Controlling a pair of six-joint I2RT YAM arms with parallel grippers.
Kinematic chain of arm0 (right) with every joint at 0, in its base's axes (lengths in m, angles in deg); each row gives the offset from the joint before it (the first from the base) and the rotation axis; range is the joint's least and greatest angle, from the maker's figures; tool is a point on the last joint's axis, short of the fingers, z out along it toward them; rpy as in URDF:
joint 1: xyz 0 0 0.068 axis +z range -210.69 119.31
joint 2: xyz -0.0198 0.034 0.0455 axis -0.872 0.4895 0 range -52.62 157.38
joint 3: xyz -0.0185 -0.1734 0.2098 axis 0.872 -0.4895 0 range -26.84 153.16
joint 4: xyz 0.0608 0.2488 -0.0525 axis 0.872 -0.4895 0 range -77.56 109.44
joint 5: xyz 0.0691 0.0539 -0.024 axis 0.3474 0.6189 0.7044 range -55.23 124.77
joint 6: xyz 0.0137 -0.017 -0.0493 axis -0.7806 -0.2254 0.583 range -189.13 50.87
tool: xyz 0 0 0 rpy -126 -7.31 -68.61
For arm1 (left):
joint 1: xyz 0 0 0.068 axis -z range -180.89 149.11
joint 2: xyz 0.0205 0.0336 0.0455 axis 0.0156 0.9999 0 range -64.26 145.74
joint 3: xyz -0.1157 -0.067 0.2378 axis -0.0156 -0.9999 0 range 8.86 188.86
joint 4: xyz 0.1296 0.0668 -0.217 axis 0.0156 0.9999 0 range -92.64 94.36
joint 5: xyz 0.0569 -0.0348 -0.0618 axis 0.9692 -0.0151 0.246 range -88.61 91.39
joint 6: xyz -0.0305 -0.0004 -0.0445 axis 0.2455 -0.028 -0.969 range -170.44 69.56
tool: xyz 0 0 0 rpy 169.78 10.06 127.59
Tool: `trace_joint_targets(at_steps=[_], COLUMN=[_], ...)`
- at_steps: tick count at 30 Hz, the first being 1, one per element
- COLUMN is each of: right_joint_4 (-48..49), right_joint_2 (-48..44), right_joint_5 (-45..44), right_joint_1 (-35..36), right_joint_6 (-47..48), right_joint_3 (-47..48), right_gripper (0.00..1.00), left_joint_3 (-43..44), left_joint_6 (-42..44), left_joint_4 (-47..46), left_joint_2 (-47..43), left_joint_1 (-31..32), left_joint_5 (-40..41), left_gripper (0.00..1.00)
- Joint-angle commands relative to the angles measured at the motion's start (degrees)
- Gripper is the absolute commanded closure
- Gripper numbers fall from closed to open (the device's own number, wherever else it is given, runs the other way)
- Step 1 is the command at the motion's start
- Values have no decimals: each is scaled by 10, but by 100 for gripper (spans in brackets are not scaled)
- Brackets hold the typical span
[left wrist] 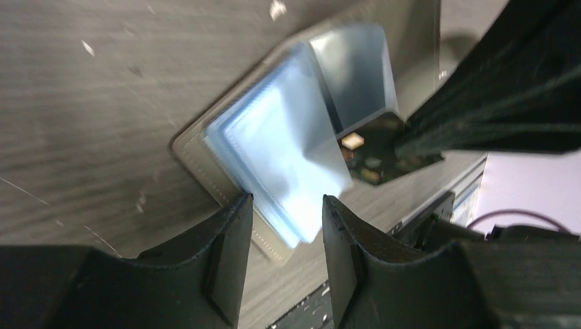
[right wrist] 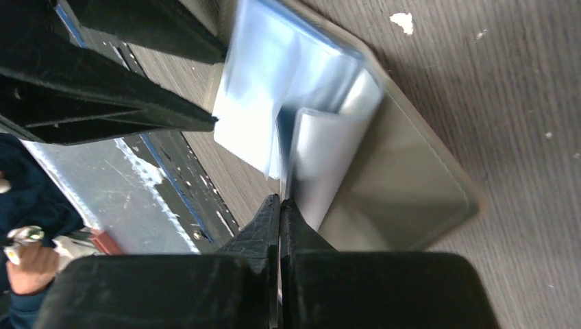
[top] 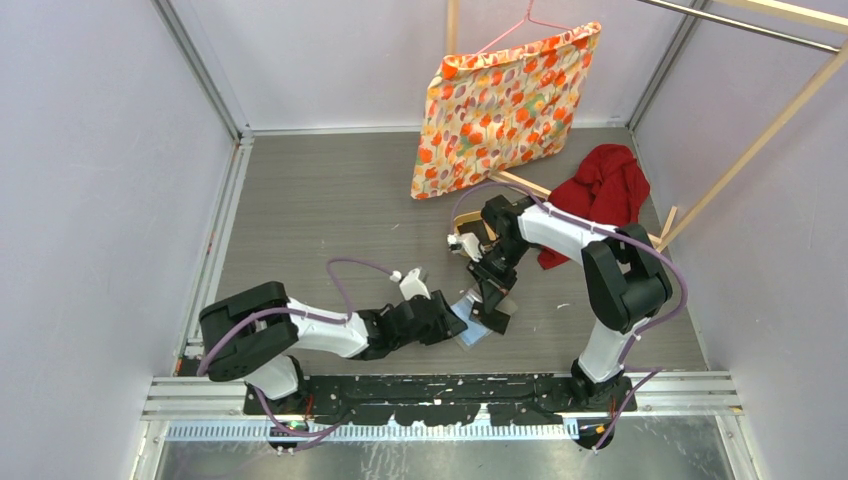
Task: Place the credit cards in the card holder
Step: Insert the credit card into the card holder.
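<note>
The card holder (top: pixel 482 328) lies open on the grey table between both grippers, its olive cover down and its blue-white plastic pockets (left wrist: pixel 274 144) up. My left gripper (left wrist: pixel 284 202) is open, and its fingers straddle the near corner of the pockets; in the top view it (top: pixel 452 325) is at the holder's left edge. My right gripper (right wrist: pixel 279 202) is shut on a black card with a gold chip (left wrist: pixel 366 161), held edge-on with its front edge in a raised pocket leaf (right wrist: pixel 329 157). The right gripper (top: pixel 488 305) points down at the holder. Other cards are not clearly visible.
A tan wooden tray (top: pixel 462 240) lies behind the right wrist, mostly hidden. A red cloth (top: pixel 605 185) and a hanging patterned cloth (top: pixel 505 105) are at the back right, with wooden rods (top: pixel 760 140). The black base rail (top: pixel 440 400) runs just below the holder.
</note>
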Motion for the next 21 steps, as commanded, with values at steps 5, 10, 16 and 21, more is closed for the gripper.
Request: trace_joint_targets(at_steps=[5,10,16,21], right_joint_4=[85,139,176,204], right_joint_2=[-13,-22,-17,-20], right_joint_5=[1,-10,-10,-19], right_joint_1=[-36,-57,-58,-67], right_joint_6=[-127,-207,-282,-328], right_joint_3=[-15,-32,-42,-52], right_gripper=[99,99,99,99], left_joint_3=[19,27,23,24], left_joint_6=[112,192,223,222], left_joint_4=[96,98,62,35], left_joint_2=[-28,-72,-76,-51], left_joint_1=[-66,-66,-68,-73], left_joint_5=[6,-31,-48,-48], left_gripper=[56,56,55,55])
